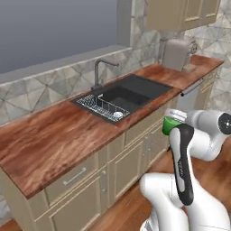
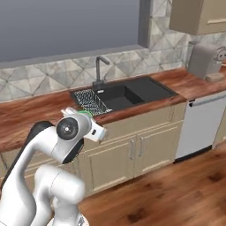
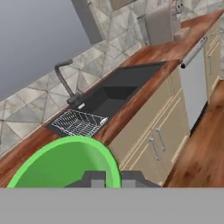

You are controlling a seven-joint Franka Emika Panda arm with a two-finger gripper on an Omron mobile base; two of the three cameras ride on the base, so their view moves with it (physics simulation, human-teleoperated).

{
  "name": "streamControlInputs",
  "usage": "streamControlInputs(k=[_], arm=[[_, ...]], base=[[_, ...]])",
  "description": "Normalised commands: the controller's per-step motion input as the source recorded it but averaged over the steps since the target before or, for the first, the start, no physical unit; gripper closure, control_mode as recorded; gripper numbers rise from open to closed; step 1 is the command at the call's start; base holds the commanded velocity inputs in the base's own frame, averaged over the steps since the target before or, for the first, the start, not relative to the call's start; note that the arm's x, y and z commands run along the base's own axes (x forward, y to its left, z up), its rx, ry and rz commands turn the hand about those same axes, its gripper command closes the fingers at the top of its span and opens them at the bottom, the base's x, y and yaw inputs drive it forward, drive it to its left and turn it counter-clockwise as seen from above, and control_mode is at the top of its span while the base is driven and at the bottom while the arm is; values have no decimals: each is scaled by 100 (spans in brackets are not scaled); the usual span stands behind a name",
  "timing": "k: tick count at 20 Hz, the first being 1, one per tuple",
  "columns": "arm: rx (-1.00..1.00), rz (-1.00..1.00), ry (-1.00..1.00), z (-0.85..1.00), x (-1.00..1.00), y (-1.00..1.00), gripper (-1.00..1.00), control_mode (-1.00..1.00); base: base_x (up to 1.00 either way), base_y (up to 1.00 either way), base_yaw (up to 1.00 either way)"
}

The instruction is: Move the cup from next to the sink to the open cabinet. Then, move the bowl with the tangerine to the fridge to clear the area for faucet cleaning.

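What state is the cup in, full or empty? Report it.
Empty: the hand view looks into the cup, held in the gripper, showing only plain green inside.

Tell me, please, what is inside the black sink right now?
The sink holds a wire drainer rack on its left side and a small, pale overflow plate on its back wall. The rest of the basin looks bare; its near inner wall is hidden by the counter edge.

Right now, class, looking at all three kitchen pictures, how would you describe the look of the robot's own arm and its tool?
The glossy white, rounded arm has thick tubular links, a long black curved panel and dark grey round joint caps with a small pale centre. No cables show, but the black panel has faint printed lettering. Its tool ends in two small, dark grey, blocky fingertips.
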Motion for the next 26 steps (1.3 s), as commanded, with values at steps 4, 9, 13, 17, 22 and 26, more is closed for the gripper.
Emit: streamControlInputs(k=[4,9,13,17,22,26], arm=[[0,0,0,0,0,0,100,100],[0,0,0,0,0,0,100,100],[0,0,0,0,0,0,100,100],[0,0,0,0,0,0,100,100],[0,0,0,0,0,0,100,100],[0,0,0,0,0,0,100,100]], base=[[-11,-69,-77],[32,-45,-83],[76,-25,-73],[97,-2,-69],[79,0,-74],[98,41,-67]])
